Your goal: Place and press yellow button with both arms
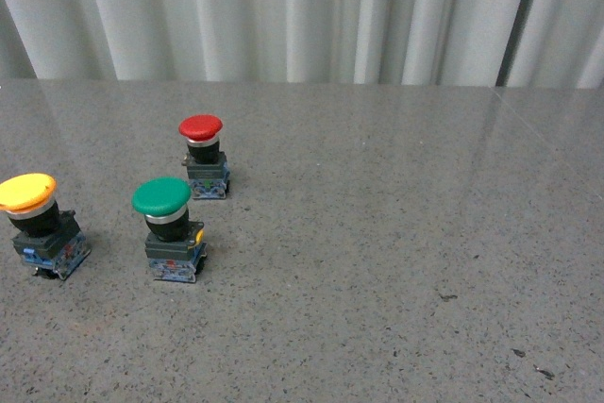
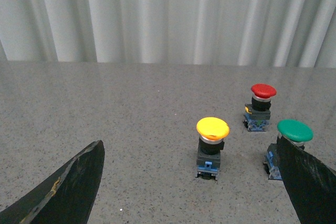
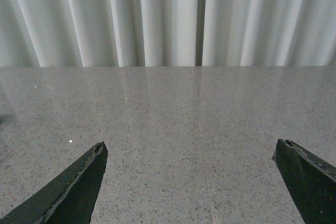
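The yellow button (image 1: pixel 42 226) stands upright on the grey table at the far left of the front view, with a round yellow cap, black collar and dark base with blue parts. In the left wrist view it (image 2: pixel 211 148) stands ahead of my open left gripper (image 2: pixel 191 153), between the lines of its two black fingers (image 2: pixel 73 182) and apart from them. My right gripper (image 3: pixel 191 150) is open and empty over bare table. Neither arm shows in the front view.
A green-capped button (image 1: pixel 170 229) stands right of the yellow one, partly hidden by a left finger in the left wrist view (image 2: pixel 294 135). A smaller red-capped button (image 1: pixel 204 156) stands further back. White curtains (image 1: pixel 302 11) hang behind the grey speckled table (image 1: pixel 396 233).
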